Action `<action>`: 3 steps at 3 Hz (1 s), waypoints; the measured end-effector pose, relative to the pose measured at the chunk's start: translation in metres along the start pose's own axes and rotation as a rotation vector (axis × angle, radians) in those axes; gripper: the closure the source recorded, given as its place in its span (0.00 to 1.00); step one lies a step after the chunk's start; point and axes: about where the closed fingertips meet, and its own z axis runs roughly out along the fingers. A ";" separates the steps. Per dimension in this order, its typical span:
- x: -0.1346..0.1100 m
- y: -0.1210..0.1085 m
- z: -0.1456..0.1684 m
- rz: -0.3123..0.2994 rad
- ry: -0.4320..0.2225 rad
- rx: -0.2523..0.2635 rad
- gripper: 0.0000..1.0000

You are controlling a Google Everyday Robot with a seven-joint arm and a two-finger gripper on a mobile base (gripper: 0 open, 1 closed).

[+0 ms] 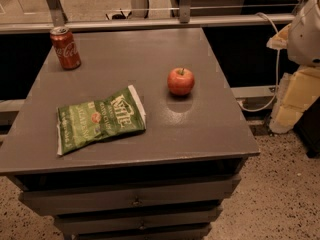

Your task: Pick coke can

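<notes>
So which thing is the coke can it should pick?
Start at the grey drawer cabinet, with the gripper off its right edge, and go to the top's far left corner: the coke can stands upright there. It is a red cylinder with white script, unlike the round apple or flat green chip bag.

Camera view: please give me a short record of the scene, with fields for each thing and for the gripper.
coke can: upright, far left corner of the table
apple: right of centre, standing alone
chip bag: green, lying flat, front left
gripper: right edge of the view, off the table, far from the coke can
drawers: below the tabletop
</notes>
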 end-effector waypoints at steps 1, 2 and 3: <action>0.000 0.000 0.000 0.000 0.000 0.000 0.00; -0.029 -0.011 0.022 -0.021 -0.075 -0.016 0.00; -0.093 -0.037 0.063 -0.063 -0.215 -0.040 0.00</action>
